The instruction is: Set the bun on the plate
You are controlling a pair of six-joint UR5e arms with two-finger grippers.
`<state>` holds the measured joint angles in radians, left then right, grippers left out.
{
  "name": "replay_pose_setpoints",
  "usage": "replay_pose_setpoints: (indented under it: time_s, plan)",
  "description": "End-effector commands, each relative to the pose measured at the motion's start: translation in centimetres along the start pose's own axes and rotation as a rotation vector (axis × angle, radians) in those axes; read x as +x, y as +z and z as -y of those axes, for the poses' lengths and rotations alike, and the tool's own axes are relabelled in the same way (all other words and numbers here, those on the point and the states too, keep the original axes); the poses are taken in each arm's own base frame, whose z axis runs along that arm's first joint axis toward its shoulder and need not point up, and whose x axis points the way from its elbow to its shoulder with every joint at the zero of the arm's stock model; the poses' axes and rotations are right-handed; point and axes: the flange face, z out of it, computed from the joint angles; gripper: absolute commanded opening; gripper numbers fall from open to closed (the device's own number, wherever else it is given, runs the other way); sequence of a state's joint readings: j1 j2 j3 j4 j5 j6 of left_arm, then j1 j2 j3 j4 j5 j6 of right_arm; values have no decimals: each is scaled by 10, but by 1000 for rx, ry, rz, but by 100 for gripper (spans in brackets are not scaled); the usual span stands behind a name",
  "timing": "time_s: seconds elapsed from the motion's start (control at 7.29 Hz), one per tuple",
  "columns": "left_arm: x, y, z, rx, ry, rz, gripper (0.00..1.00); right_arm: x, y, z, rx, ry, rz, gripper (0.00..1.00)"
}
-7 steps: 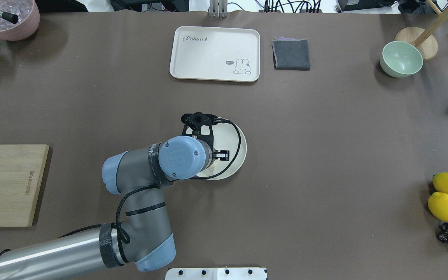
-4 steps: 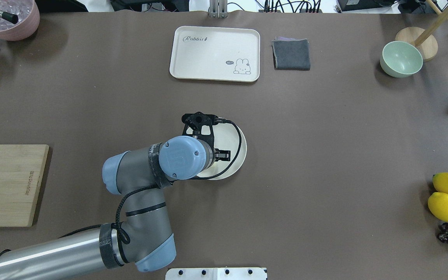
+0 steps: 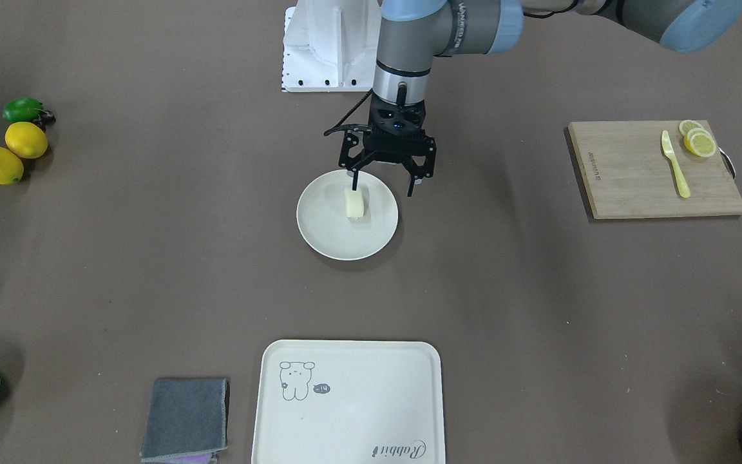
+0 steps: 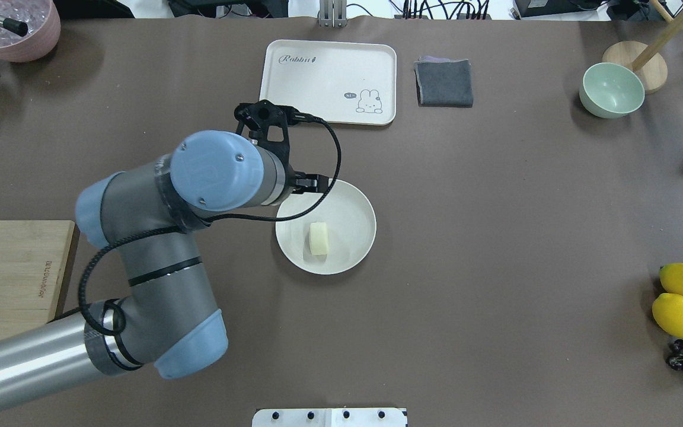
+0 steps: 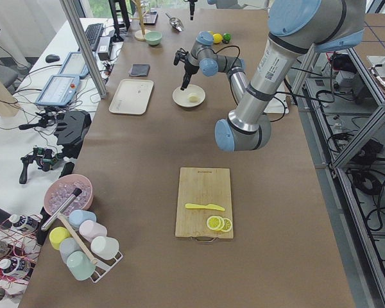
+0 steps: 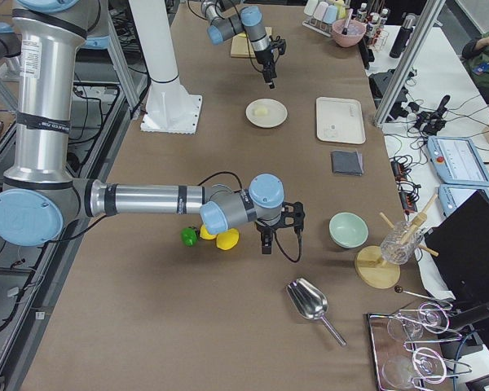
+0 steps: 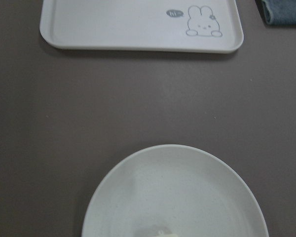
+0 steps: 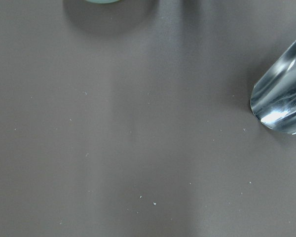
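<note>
The bun [image 4: 318, 238] [image 3: 355, 204], a small pale loaf-shaped lump, lies free on the round cream plate [image 4: 353, 204] [image 3: 339, 240] at mid-table. My left gripper [image 3: 382, 188] hangs open above the plate's far-left rim, with both fingers clear of the bun and nothing between the jaws. The left wrist view shows the plate [image 7: 138, 192] with a sliver of the bun [image 7: 160, 232] at the bottom edge. My right gripper [image 6: 265, 235] shows only in the exterior left and right views, low over bare table by the lemons. It is open.
A cream rabbit tray [image 4: 328, 82] and a folded grey cloth [image 4: 444, 83] lie beyond the plate. A green bowl [image 4: 612, 90], two lemons [image 4: 682, 299] and a metal scoop [image 8: 281, 98] are on the right. A cutting board [image 3: 654, 169] with lemon slices lies on the left.
My left arm has risen and drawn back from the plate toward the far left. The bun, covered by the wrist before, now lies uncovered on the plate.
</note>
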<state>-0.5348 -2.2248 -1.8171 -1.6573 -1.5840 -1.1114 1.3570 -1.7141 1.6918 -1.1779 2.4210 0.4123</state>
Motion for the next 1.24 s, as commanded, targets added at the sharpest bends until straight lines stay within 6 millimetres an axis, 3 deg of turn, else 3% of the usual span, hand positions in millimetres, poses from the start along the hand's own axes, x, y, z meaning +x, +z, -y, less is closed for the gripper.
replay_pose_setpoints:
  time_s: [0.0, 0.14, 0.27, 0.55, 0.69, 0.82, 1.1]
  plan:
    - [-117, -5, 55, 110, 83, 56, 97, 16, -2, -4, 4, 26, -9, 100]
    - [-172, 6, 59, 103, 107, 138, 98, 29, -3, -4, 5, 17, -17, 100]
    - [-202, 25, 61, 83, 158, 199, 98, 45, -8, -5, 3, 12, -28, 100]
    - [-297, 36, 69, 30, 75, 320, 98, 77, -29, -2, -53, -14, -62, 100]
    - [-351, 20, 93, -3, -12, 325, 98, 79, -51, 11, -63, -1, -66, 100]
    - [-402, -4, 103, -56, -102, 284, 98, 78, -68, 16, -69, 11, -67, 100]
    - [-515, -65, 99, -157, -4, 186, 98, 66, -84, 14, -76, 29, -67, 100]
